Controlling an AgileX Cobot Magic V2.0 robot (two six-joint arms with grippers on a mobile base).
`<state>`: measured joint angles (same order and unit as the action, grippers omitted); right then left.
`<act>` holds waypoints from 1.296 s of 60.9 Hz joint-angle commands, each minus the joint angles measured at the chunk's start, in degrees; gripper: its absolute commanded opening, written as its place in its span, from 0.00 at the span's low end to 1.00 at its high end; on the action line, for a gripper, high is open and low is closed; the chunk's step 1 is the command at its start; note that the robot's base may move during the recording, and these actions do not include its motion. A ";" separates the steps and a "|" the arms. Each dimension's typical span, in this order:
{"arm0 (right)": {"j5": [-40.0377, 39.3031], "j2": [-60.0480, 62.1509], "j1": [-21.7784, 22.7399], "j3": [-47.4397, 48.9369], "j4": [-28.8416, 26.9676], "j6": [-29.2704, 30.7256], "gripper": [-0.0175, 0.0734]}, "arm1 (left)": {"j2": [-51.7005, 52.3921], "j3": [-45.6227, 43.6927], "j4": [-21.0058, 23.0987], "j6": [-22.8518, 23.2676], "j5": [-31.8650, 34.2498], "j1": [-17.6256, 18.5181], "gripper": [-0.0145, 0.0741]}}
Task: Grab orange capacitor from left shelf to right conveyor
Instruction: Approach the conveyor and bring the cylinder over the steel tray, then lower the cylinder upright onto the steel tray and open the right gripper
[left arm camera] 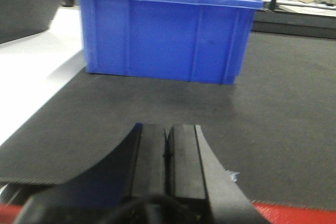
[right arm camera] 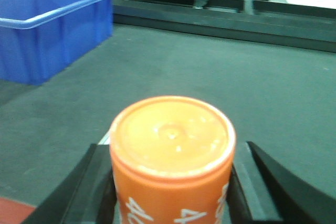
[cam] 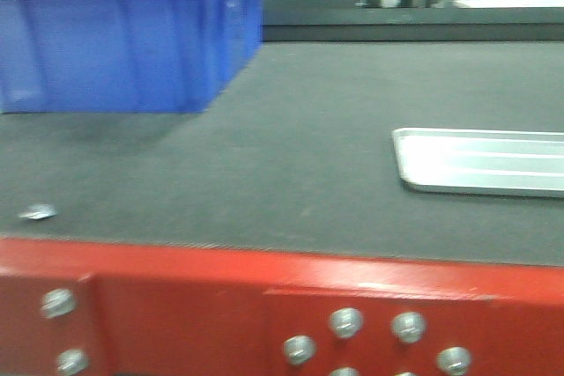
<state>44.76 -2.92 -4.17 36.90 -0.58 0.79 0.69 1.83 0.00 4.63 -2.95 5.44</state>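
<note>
While the right gripper (right arm camera: 174, 190) clamps the orange capacitor (right arm camera: 172, 137) over the conveyor (right arm camera: 247, 87), the left gripper (left arm camera: 167, 153) sits clenched. A blue bin (left arm camera: 163, 35) stands beyond.

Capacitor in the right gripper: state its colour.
The capacitor is orange with white markings, clearest in the right wrist view.

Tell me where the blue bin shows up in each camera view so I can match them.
Front view: blue bin in the upper left, cut by the left edge.
Left wrist: blue bin at top centre.
Right wrist: blue bin in the upper left corner, beyond the orange capacitor.
Shared landmark: the dark grey surface it stands on.
</note>
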 commanded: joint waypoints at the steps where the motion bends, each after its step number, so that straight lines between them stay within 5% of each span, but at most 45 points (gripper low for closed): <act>1: -5.35 -1.04 0.01 1.16 0.23 0.08 0.30 | 1.10 -0.28 0.00 -0.03 5.12 0.33 0.05; 79: -5.96 -1.04 0.01 1.17 0.23 0.08 0.30 | 1.10 -0.28 0.00 -0.03 5.12 0.33 0.05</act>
<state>44.76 -2.92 -4.17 36.90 -0.58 0.79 0.69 1.83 0.00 4.63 -2.95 5.44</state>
